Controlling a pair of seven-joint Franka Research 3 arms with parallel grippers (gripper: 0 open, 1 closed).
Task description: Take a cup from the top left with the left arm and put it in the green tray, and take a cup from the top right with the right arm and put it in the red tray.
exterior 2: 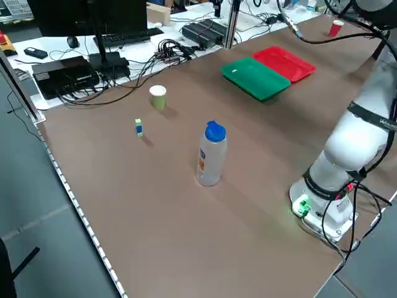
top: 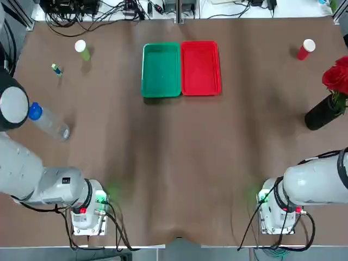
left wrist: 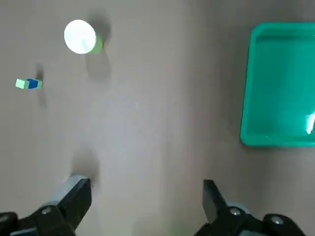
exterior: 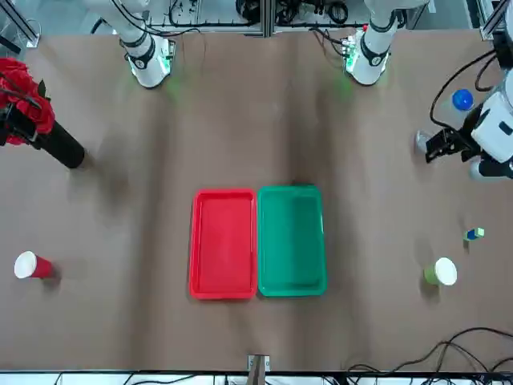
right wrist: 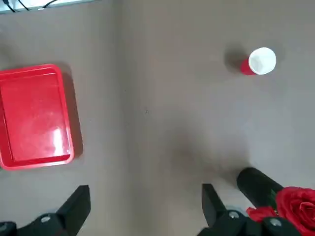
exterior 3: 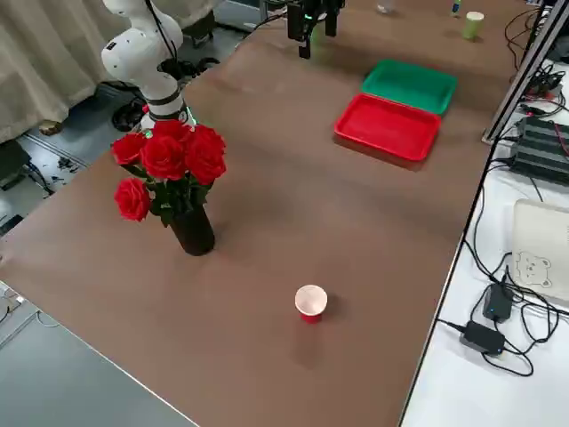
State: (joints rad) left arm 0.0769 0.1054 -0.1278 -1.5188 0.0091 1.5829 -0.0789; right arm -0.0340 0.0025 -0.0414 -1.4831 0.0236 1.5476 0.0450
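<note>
Both jaws, left gripper [left wrist: 142, 196] and right gripper [right wrist: 142, 201], gape wide, holding nothing. Yellow-green cup [top: 82, 49] stands upper left beside a small block [top: 56, 69] and bottle [top: 48, 121]; red cup [top: 305, 49] upper right, above the rose vase [top: 326, 109]. Green tray [top: 161, 69] touches red tray [top: 200, 68], top centre of the tabletop [top: 174, 163].

two cups [top: 82, 49], two trays [top: 161, 70], one bottle [top: 48, 120]

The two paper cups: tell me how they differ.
The yellow-green cup stands at the table's far left, nearest the green tray and beside a small block. The red cup stands at the far right, nearest the red tray and the vase of roses. Both are upright, white inside and outside the trays.
</note>
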